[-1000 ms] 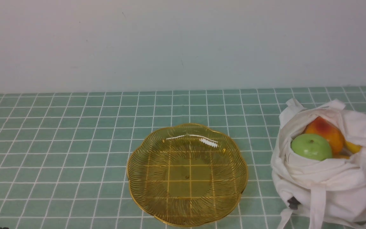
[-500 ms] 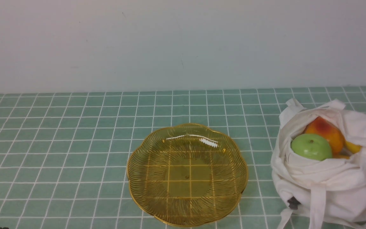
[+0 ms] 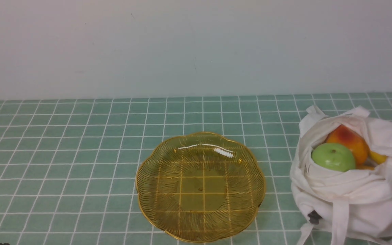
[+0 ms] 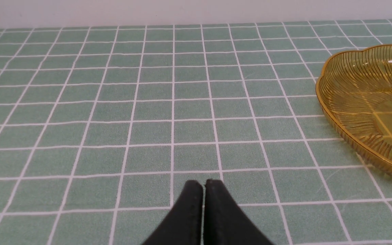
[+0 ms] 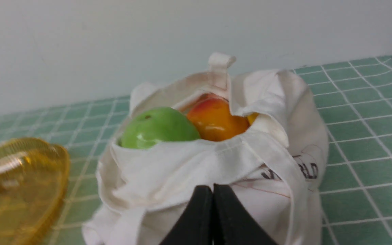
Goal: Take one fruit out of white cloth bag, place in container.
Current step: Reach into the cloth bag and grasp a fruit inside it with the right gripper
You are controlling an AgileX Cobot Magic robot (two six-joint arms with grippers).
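Two sets of jaws are shown pressed together and empty, in the wrist views only: the left gripper low over the bench left of the container, set empty at the middle of the front edge, and the right gripper just before the white cloth bag near the right edge. The green apple is lodged in the bag's mouth against the orange-red fruit, so cloth could be pinched, or the glossy skin lost, if the folded hem is not cleared.

Green apple in bag near dish
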